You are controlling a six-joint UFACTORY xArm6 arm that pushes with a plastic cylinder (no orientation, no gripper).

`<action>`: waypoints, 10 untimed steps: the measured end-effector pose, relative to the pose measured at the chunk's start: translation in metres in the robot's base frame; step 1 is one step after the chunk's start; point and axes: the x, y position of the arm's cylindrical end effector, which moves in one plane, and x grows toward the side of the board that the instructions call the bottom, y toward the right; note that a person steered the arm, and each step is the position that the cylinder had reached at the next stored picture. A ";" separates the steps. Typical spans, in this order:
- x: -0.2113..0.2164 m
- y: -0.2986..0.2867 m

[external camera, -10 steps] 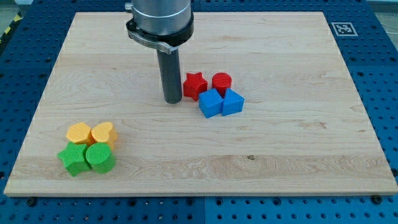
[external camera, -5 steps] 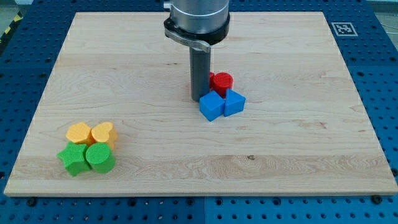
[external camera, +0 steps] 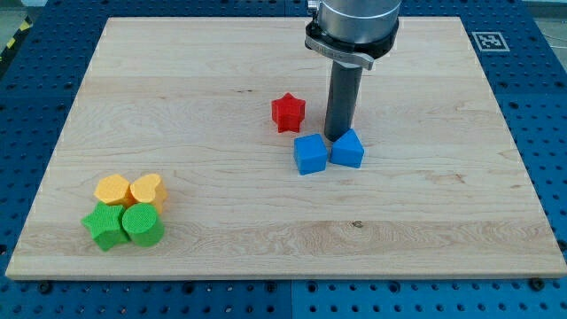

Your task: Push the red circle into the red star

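Observation:
The red star (external camera: 288, 113) lies near the middle of the wooden board, free of other blocks. The red circle does not show; the dark rod stands where it was last seen, to the star's right. My tip (external camera: 339, 139) is down on the board, right of the star and just above the gap between two blue blocks (external camera: 309, 153) (external camera: 347, 149), close to both.
At the view's lower left, a yellow block (external camera: 112, 189), a yellow heart (external camera: 147, 190), a green star-like block (external camera: 104, 227) and a green round block (external camera: 142, 224) sit clustered together. A fiducial marker (external camera: 489, 41) sits at the board's top right corner.
The rod has swept from the star's left, across it, to its right. The red circle went out of sight behind the rod. The star and the blue blocks shifted slightly.

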 end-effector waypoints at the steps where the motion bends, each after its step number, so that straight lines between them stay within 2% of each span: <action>1: 0.000 0.002; 3: -0.008 0.002; 5: -0.011 0.043; 6: -0.027 0.057; 7: -0.047 0.045; 8: -0.047 0.021; 10: -0.045 0.014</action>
